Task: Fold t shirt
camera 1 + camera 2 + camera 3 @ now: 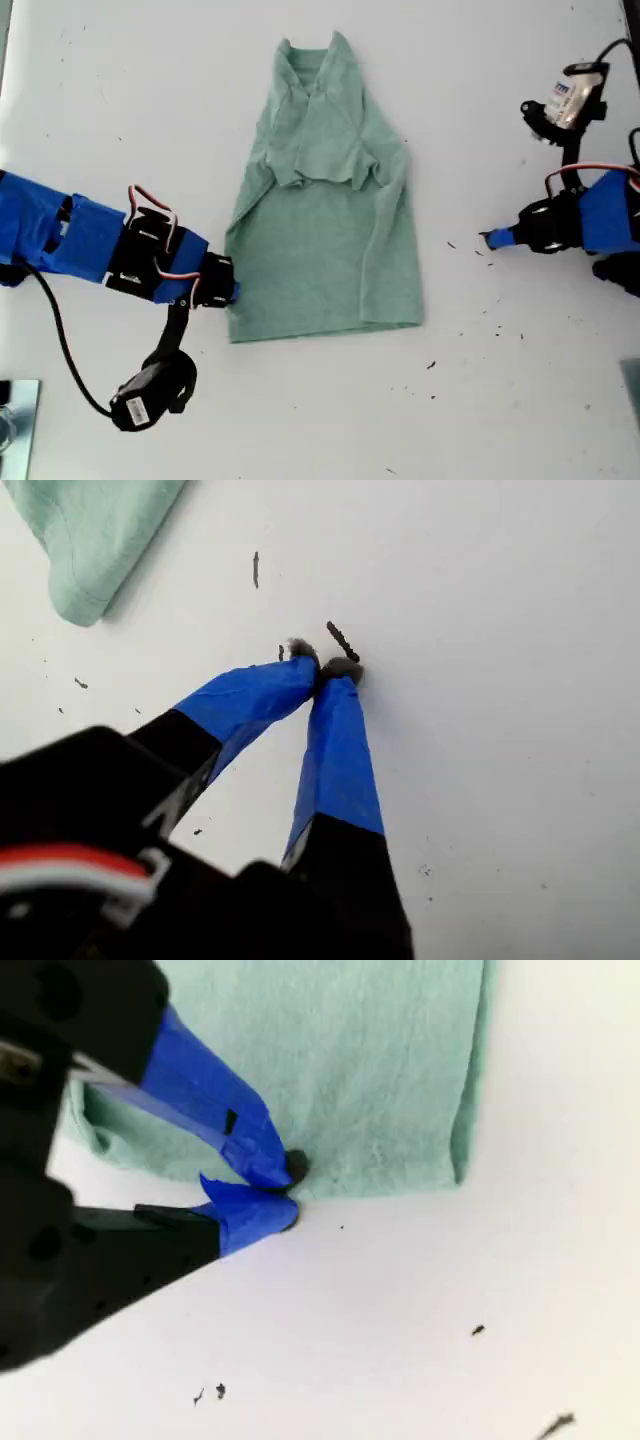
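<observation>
Both arms run off the exterior view's edges; their bases are cut off. The white label on the wrist camera at the exterior view's upper right carries print too small to read. A metal-looking object [15, 425] at that view's lower left corner is cut off and cannot be identified.

Surface: plain white table [500, 400], matte, with scattered dark specks [431, 365] and short dark marks. No room beyond it shows.

The t shirt [325, 220], pale mint green, lies near the table's centre, collar toward the exterior view's top, sleeves folded inward over the chest, bottom hem square.

My first gripper [327, 667], blue-taped, tips pressed together on bare table beside a dark streak; nothing between them. It sits well apart from the shirt, on the exterior view's right.

My second gripper [287, 1192], also blue-taped, sits at the shirt's hem near its lower corner on the exterior view's left, tips close together at the cloth edge. Whether cloth is pinched, I cannot tell.
</observation>
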Controlling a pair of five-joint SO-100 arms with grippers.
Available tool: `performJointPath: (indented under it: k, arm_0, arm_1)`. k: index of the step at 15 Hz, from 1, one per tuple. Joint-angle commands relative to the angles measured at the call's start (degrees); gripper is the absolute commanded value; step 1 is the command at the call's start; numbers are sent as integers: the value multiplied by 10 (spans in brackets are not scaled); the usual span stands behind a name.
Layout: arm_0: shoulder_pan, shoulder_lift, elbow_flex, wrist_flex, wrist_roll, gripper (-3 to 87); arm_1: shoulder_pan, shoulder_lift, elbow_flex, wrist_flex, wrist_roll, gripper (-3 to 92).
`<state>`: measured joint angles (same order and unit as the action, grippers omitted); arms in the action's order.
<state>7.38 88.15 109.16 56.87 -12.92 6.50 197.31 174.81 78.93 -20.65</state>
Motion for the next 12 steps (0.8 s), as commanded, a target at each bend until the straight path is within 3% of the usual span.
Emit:
performJointPath:
  k: [1, 3, 6, 9, 12]
  arm_0:
    - [-18, 60, -72, 126, -16, -3]
    - [-19, 75, -167, 228, -19, -3]
    - [-35, -6, -333, 266, 25, -3]
    - [-50, -206, -589, 250, 98, -3]
    - [-63, -275, -589, 138, 164, -3]
  arm_1:
    - [-6, 4, 22, 2, 10, 26]
    - [-4, 4, 22, 2, 8, 26]
    - [-2, 4, 22, 2, 5, 26]
    - [0, 4, 22, 2, 3, 26]
    - [-1, 4, 22, 2, 4, 26]
